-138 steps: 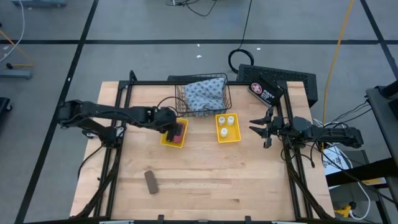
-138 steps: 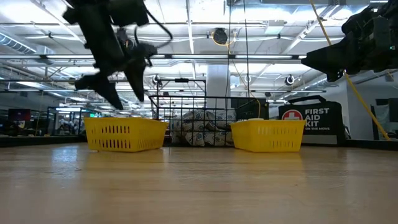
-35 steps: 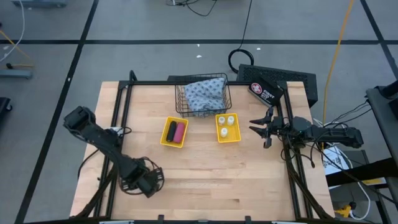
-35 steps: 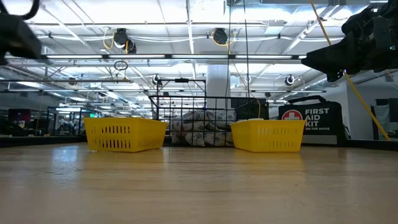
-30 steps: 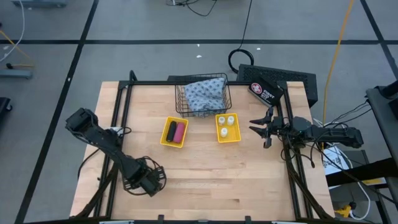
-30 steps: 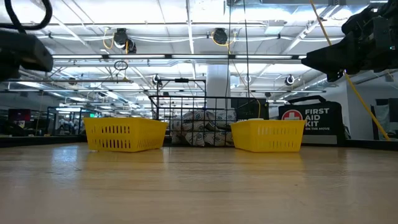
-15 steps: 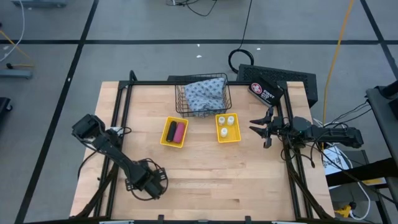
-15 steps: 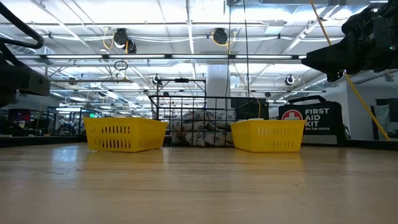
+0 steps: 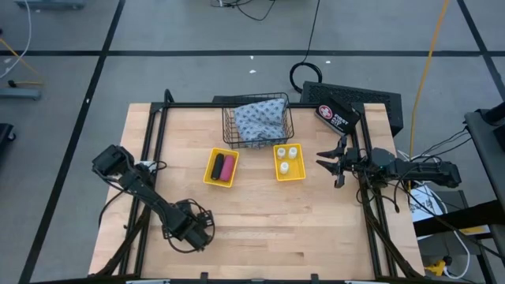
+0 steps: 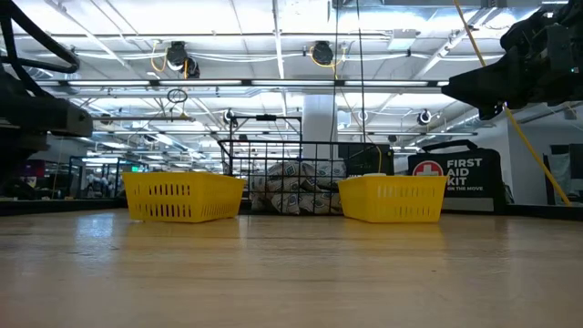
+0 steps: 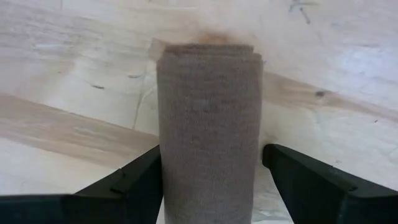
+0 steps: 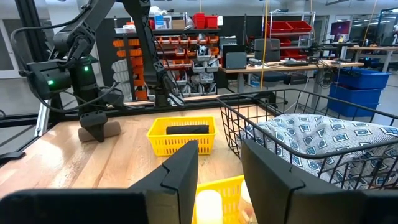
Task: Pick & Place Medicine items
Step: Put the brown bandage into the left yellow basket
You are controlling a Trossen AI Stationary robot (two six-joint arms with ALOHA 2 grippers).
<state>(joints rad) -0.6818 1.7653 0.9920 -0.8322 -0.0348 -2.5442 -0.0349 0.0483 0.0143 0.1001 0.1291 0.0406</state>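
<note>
My left gripper [image 9: 196, 229] hovers low over the near-left part of the table, open, pointing down. The brown oblong piece [image 11: 210, 124] lies flat on the wood between its two fingers, lengthwise along them. In the high view the gripper hides that piece. The black piece [image 9: 216, 166] and the pink piece [image 9: 226, 167] lie in the left yellow tray [image 9: 210, 178]. White round bottles [image 9: 287, 155] stand in the right yellow tray [image 9: 303, 175]. The blue-grey patterned pouch [image 9: 259, 118] lies in the wire basket [image 9: 227, 134]. My right gripper [image 9: 330, 166] waits mostly shut at the table's right edge. My left gripper comes from above and stands astride the brown piece near one end. One finger [image 11: 140, 177] lies right beside the piece's long side; whether it touches, I cannot tell. The other finger [image 11: 298, 177] stands a little clear of the opposite side. The piece rests on the table.
A black first aid bag [image 9: 338, 117] sits at the far right corner behind the right tray. Both trays and the basket cluster in the far middle. Bare wood [image 9: 300, 229] spreads across the near half. Dark frame rails run along the table's left and right sides.
My left arm has swung, carrying its gripper from the left tray toward the near side, over the brown piece. In the low view that arm has drawn back toward the picture's left edge. The right arm has kept still.
</note>
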